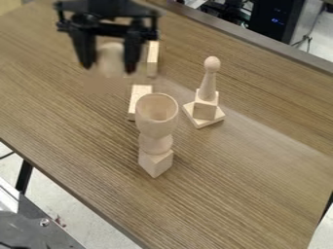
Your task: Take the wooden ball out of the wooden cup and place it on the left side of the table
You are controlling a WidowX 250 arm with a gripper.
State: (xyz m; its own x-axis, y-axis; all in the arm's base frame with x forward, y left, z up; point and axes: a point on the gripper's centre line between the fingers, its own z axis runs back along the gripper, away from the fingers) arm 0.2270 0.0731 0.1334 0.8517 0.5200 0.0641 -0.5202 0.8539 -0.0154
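With the gripper (108,67) part-open, clamps a blurred wooden piece (111,54) at upper left; has two blocks (153,59), a cup-topped stack (156,129) and a ball-topped stack (207,97) nearby on the table (240,185)

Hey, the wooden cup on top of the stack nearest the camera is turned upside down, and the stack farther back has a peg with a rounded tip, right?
Not quite: the camera view shows the wooden cup upright, its opening facing up. It does top the nearer stack, and the farther stack does have a round-tipped peg.
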